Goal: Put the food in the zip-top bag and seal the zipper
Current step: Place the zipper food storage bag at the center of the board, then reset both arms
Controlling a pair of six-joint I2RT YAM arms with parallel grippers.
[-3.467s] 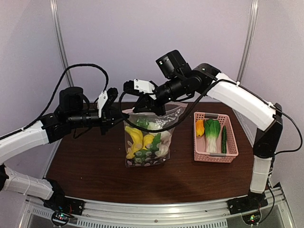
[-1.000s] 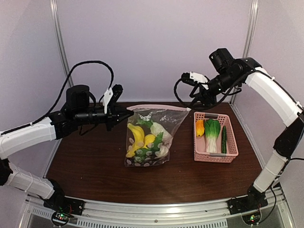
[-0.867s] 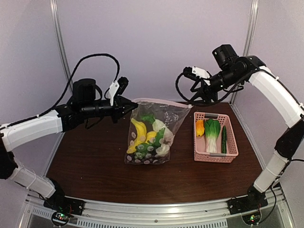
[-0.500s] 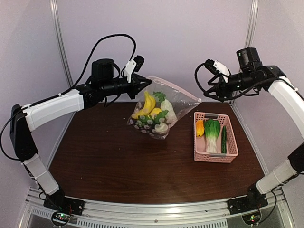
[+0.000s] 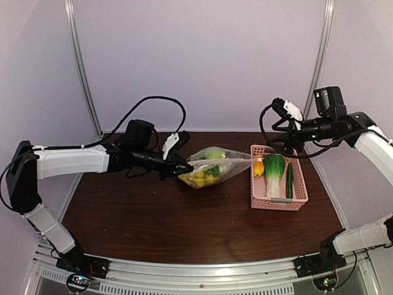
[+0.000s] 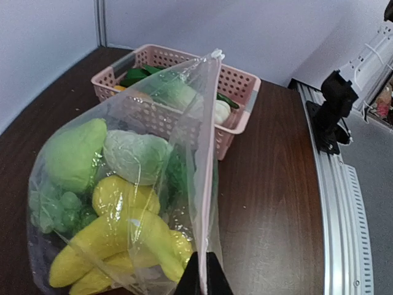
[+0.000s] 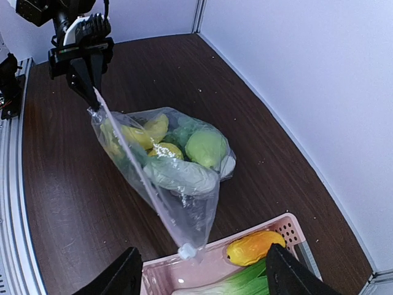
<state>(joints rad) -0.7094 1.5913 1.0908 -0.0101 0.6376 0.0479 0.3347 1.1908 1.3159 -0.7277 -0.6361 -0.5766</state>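
Left jaws are pinched shut on the near end of the zipper (image 6: 206, 153). The zip-top bag (image 5: 212, 169) of food (image 7: 206, 147) stretches ahead of them and rests on the counter (image 5: 153, 221). Its far corner reaches the pink basket (image 5: 279, 204) below the right jaws, which are spread wide and empty. The left wrist view crops the left jaws to their tips.

- Grip: left hand (image 6: 201, 275) clamped on the zipper (image 6: 206, 153) of the zip-top bag (image 6: 73, 246).
- Contents: food (image 6: 126, 224) fills the bag, ahead-left of the hand.
- Beyond the bag: pink basket (image 6: 238, 92) on the tabletop (image 6: 270, 203).
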